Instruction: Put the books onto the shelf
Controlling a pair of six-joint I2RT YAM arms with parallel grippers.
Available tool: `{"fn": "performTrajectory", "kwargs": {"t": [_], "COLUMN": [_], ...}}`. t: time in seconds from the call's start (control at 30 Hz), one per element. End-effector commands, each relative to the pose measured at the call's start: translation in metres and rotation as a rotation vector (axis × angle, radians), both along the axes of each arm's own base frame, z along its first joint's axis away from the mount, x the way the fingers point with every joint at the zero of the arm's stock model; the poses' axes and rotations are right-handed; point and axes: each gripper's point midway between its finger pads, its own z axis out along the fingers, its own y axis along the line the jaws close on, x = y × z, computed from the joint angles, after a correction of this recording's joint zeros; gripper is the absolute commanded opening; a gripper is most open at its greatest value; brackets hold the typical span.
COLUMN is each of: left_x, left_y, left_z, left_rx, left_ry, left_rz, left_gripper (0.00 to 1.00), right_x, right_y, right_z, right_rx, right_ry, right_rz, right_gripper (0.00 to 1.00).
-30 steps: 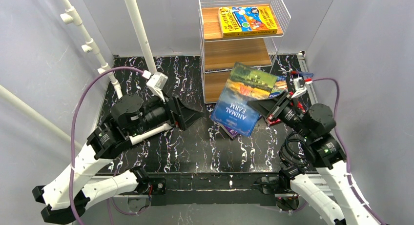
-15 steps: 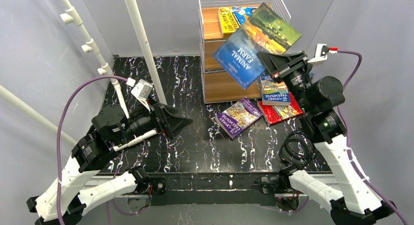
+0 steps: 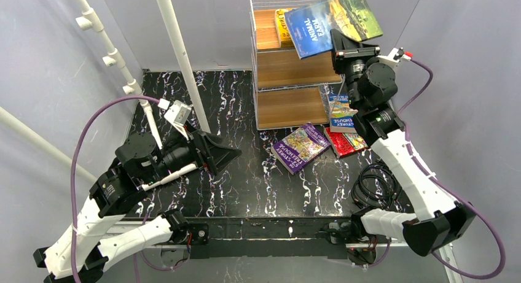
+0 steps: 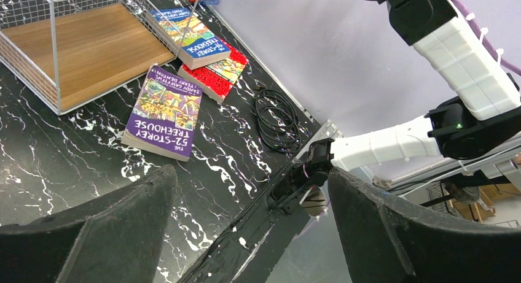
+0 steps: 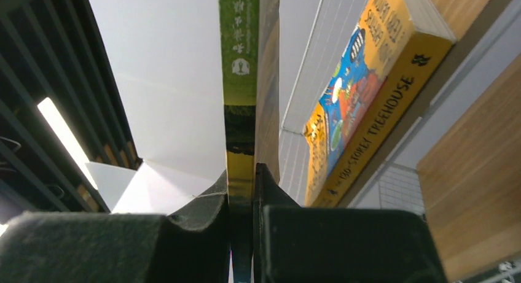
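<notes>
My desk (image 3: 246, 178) is black stone veined with white, and pale grey walls (image 3: 43, 80) close it in at the left, the back and the right. White poles (image 3: 175, 43) rise along its left side, and a coil of black cable (image 3: 368, 185) lies near its right edge. Overhead, beside dark slats (image 5: 37, 62), a bright strip light (image 5: 61, 135) glows.

The black marbled table (image 3: 246, 178) carries the wire-and-wood shelf (image 3: 295, 68), which stands ahead and to the right of the left claw (image 3: 233, 151). On its top board, just left of the right claw (image 3: 345, 42), lies an orange-yellow book (image 3: 284, 25). Below the right claw, a purple book (image 3: 301, 147) lies flat on the table, beside a red book (image 3: 347, 143) with a blue book (image 3: 341, 113) on top; a black cable coil (image 3: 372, 191) lies nearer the bases
</notes>
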Motion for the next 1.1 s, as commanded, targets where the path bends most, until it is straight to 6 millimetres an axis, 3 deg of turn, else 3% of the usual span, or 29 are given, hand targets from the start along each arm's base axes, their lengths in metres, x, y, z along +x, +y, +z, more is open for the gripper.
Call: {"fn": "performTrajectory", "kwargs": {"t": [0.0, 0.43, 1.07], "left_x": [0.003, 0.003, 0.0], "left_y": [0.0, 0.003, 0.003], "left_z": [-0.002, -0.008, -0.011], "left_rx": [0.008, 0.002, -0.009], "left_ry": [0.007, 0.024, 0.033], "left_rz": [0.014, 0.029, 0.023], "left_gripper": [0.91, 0.91, 0.92], "right_x": [-0.021, -0.01, 0.01], "right_y": [-0.02, 0.037, 0.03], "right_z": [0.09, 0.084, 0.07], "right_rx": [0.265, 0.314, 0.266], "right_ry": [-0.204, -0.117, -0.033], "right_rz": [-0.027, -0.103, -0.276], "right_gripper": [0.01, 0.01, 0.01]}}
